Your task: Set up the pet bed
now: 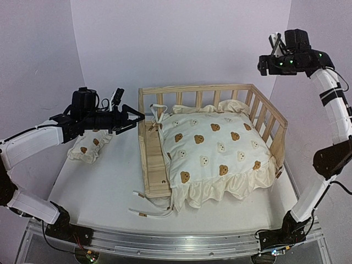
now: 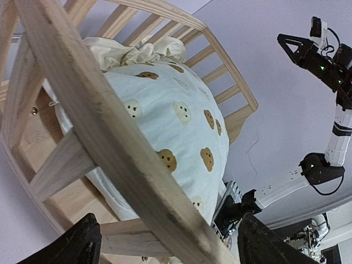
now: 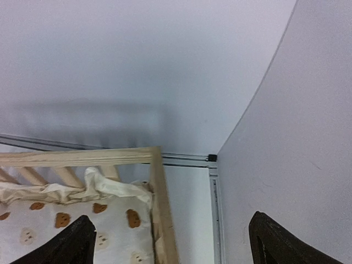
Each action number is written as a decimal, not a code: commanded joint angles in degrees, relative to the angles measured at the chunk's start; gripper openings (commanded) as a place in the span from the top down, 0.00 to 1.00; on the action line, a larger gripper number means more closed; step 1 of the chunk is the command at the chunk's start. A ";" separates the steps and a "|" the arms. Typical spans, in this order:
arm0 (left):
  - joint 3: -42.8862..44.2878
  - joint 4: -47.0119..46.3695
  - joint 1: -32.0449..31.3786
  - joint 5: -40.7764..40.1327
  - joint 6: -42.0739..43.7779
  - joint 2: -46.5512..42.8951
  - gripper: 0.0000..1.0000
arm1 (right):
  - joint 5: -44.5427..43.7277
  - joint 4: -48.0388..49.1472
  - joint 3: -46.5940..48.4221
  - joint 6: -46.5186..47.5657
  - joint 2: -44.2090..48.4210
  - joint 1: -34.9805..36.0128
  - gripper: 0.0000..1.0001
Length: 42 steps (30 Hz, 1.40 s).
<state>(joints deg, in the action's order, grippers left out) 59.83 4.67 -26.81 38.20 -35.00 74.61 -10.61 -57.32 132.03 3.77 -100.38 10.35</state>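
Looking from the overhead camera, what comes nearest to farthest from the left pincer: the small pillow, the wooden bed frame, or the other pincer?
From the left pincer:
1. Wooden bed frame: its left rail sits right at the tips.
2. Small pillow: lying off to the left.
3. Right pincer: raised high, far right.

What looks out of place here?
The small cream bear-print pillow lies on the white table left of the light pine slatted frame, not in it. The matching ruffled cushion sits askew, its frill overhanging the open front.
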 commanded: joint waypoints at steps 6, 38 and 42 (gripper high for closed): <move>0.85 -4.40 -8.77 -3.48 -1.94 -0.37 0.36 | 12.67 7.79 -25.68 -10.19 10.44 19.45 0.02; -11.30 -5.24 0.07 -9.45 -5.09 -11.67 0.21 | 37.98 37.08 -46.04 -14.87 2.23 29.75 0.54; -13.10 -13.71 3.77 -2.52 -6.64 -5.45 0.29 | 40.85 44.76 -47.42 -22.46 -0.50 30.49 0.67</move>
<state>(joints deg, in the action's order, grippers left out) 48.10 -0.36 -25.32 25.93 -39.29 64.20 26.48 -22.35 85.45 -11.33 -98.35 40.18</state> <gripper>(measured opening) 0.741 0.369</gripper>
